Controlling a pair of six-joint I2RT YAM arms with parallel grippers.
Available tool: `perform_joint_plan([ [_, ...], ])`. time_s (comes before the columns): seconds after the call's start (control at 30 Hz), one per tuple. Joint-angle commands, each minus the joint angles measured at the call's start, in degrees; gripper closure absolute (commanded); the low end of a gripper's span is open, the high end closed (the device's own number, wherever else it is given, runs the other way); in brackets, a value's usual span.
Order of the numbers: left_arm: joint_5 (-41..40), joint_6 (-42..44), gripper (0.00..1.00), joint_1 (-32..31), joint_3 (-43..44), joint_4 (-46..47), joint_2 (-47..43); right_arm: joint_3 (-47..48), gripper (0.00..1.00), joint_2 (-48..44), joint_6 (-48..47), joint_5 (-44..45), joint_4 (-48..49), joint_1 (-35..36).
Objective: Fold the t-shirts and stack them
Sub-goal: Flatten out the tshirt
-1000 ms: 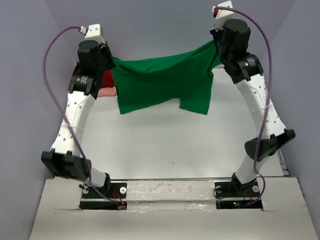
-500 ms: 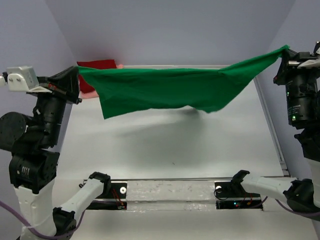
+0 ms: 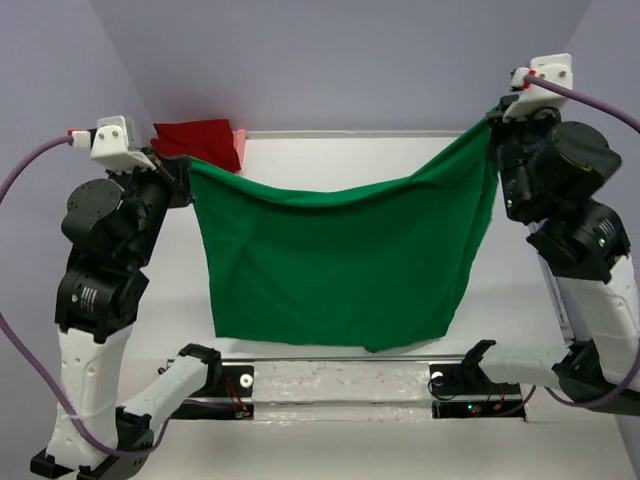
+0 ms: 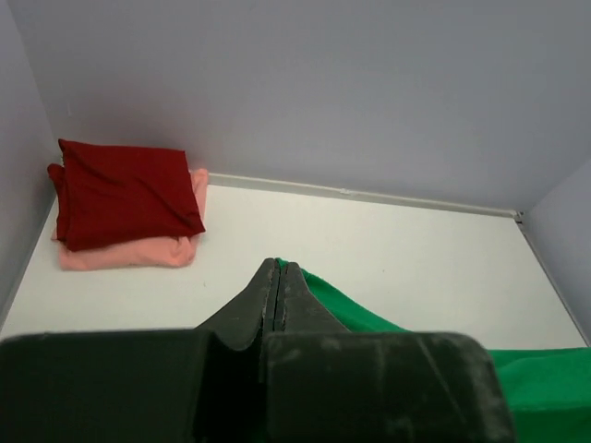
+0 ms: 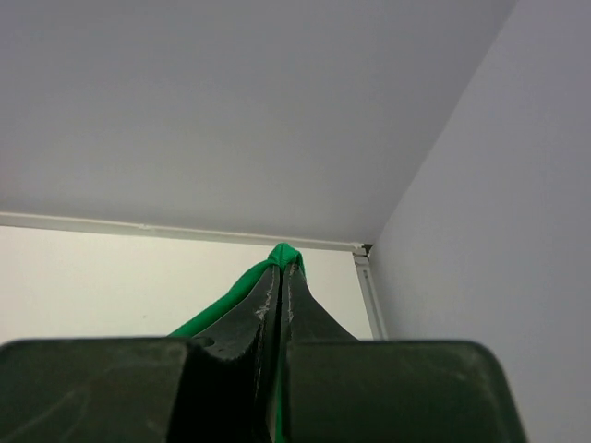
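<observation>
The bright green t-shirt (image 3: 340, 260) hangs spread like a curtain between both arms, its lower edge near the arm bases. My left gripper (image 3: 190, 165) is shut on its upper left corner, and a green edge (image 4: 355, 314) shows beside the closed fingers (image 4: 263, 295). My right gripper (image 3: 490, 120) is shut on the upper right corner, where a green tip (image 5: 286, 251) pokes out above the fingers (image 5: 249, 314). The dark red t-shirt (image 4: 125, 189) lies folded on top of the salmon pink one (image 4: 129, 251) in the far left corner.
The white table (image 3: 340, 160) is walled by grey panels on the left, back and right. A metal rail (image 3: 340, 378) with both arm bases runs along the near edge. A purple cable (image 3: 25, 175) loops off the left wrist.
Both arms have drawn inward and toward the near edge, and the green shirt, stretched taut and nearly level half a second ago, now hangs down full length.
</observation>
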Motion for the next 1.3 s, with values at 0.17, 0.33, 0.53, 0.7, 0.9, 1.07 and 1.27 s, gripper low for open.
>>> perform_joint_plan([
  [0.17, -0.05, -1.28, 1.0, -0.4, 4.32, 10.43, 9.41, 10.33, 1.0, 10.55, -9.41, 2.44, 11.5, 4.22],
  [0.33, 3.11, 1.52, 1.0, -0.58, 16.24, 8.16, 13.89, 15.71, 1.0, 14.6, -16.28, 3.16, 15.62, 4.76],
  [0.53, -3.9, 4.07, 1.0, -2.33, 24.96, 4.91, 23.91, 20.53, 1.0, 20.04, -17.43, 3.76, 15.64, 4.76],
  [0.7, -9.19, 4.79, 1.0, -8.83, 25.33, 4.64, 17.52, 15.4, 1.0, 15.5, -29.82, 14.18, 26.62, 15.45],
  [0.9, -11.47, 4.34, 1.0, -9.55, 23.31, -0.01, 6.63, 2.53, 1.0, 11.26, -89.51, 24.94, 94.12, 36.56],
  [1.07, -12.88, 3.99, 1.0, -9.46, 22.43, -4.15, 0.46, -8.91, 1.0, 8.27, -100.8, 25.92, 114.02, 41.05],
  [1.27, -10.16, 4.96, 1.0, -7.53, 19.89, -3.82, 0.27, -9.07, 1.0, 11.45, -96.48, 20.74, 116.3, 43.69],
])
